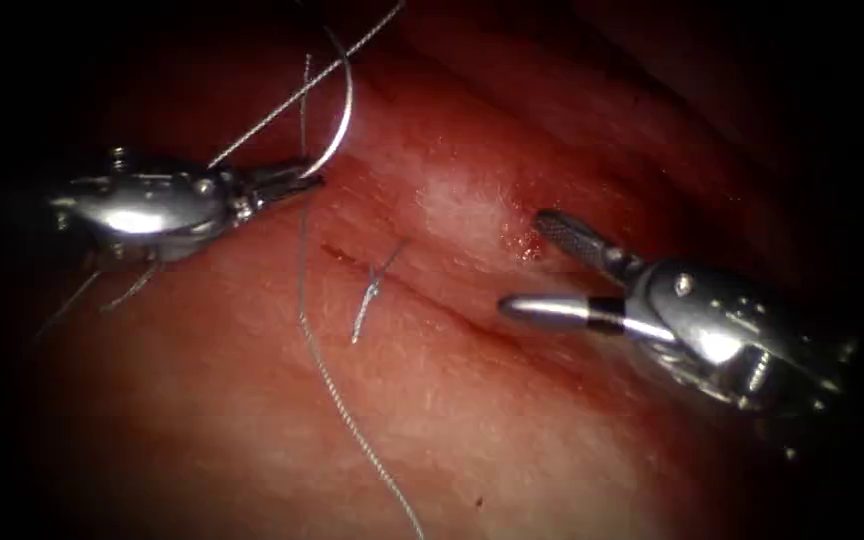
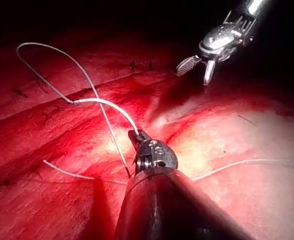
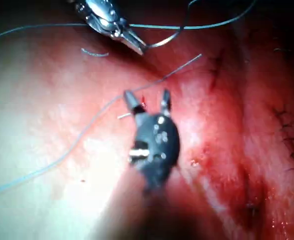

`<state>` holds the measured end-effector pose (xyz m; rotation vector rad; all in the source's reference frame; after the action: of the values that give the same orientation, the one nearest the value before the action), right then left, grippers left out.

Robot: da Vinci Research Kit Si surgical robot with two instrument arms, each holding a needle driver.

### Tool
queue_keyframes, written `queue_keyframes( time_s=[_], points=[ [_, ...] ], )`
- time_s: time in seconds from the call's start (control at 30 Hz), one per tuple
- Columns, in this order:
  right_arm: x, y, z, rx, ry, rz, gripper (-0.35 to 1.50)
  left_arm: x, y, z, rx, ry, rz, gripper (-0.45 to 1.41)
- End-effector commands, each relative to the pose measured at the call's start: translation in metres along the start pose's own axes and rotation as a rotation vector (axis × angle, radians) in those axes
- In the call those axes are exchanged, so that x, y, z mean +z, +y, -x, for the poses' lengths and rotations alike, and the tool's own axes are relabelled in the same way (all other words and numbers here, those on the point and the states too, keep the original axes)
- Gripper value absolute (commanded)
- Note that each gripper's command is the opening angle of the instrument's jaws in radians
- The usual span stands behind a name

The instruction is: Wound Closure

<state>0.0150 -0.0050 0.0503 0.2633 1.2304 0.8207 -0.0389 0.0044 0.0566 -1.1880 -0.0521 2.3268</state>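
Endoscope view. Your left gripper (image 1: 304, 182) is clenched on the needle (image 1: 344, 110), grasping it near one end of its curve; the rest of the arc rises clear above the jaws. The needle is out of the tissue (image 1: 512, 420), on the left of the cut (image 1: 432, 300). This grip keeps the curve free and in plain sight, which I judge to be the reason for holding it so far toward the end. The thread (image 1: 304, 300) hangs from the needle area, runs down across the tissue left of the cut, and a second strand leads up and away. A short thread end (image 1: 367, 295) stands at the cut (likely a finished stitch). Your right gripper (image 1: 532, 270) is released, jaws wide apart, grasping nothing, hovering just right of the cut.

Left wrist view. The left gripper (image 2: 136, 134) grips the needle (image 2: 112, 105) at its tip, the pale curve arching off over the tissue (image 2: 236, 140). Thread (image 2: 42, 60) loops beyond it. The right gripper (image 2: 199, 67) is apart and spread.

Right wrist view. The right gripper (image 3: 147, 100) is spread and empty above the tissue (image 3: 47, 125). Thread (image 3: 77, 137) trails under it. The left gripper (image 3: 137, 45) pinches the needle (image 3: 164, 41) well apart from it.
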Motion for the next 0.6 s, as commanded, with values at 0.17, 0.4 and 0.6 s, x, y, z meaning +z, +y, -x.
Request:
queue_keyframes(
  time_s=[0.17,0.4,0.6],
  points=[
    [0.0005,0.0006,-0.0010,0.011,0.035,-0.065,0.78,0.0021,0.0035,0.0011,0.111,0.007,-0.038,-0.45],
    [0.0009,-0.0006,-0.0015,0.021,-0.017,0.140,1.11,0.0036,0.0064,0.0012,0.160,-0.014,-0.127,-0.45],
    [0.0006,-0.0005,-0.0015,0.020,-0.022,0.120,1.03,0.0049,0.0086,0.0008,0.223,0.020,-0.152,-0.45]
  ],
)
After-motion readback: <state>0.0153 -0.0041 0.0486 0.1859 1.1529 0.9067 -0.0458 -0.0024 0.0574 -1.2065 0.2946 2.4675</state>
